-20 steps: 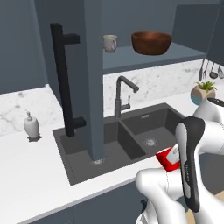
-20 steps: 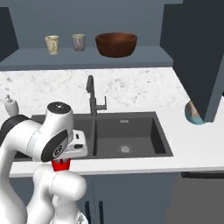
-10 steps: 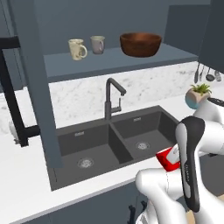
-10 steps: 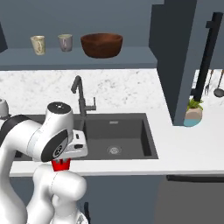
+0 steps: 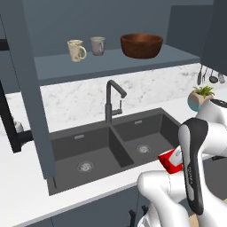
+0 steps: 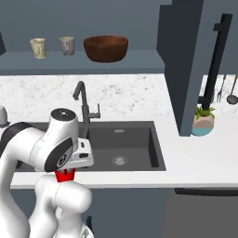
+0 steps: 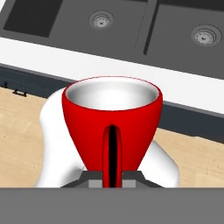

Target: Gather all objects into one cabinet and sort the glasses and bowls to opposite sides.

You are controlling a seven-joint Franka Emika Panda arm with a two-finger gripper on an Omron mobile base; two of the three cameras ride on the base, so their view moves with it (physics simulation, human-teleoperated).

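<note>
Because the red mug (image 7: pixel 112 127) is to go in the right basin of the sink, we keep our pincer (image 7: pixel 112 175) clenched on its handle.

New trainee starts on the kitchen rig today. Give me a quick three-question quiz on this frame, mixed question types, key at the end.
1. True or false: the gripper holds the red mug.
2. Which stands nearest the bowl on the shelf? A) cream mug B) grey mug C) plant pot
3. Fill in: the faucet stands behind a sink with ___ basins.

Key: 1 true; 2 B; 3 two
</note>
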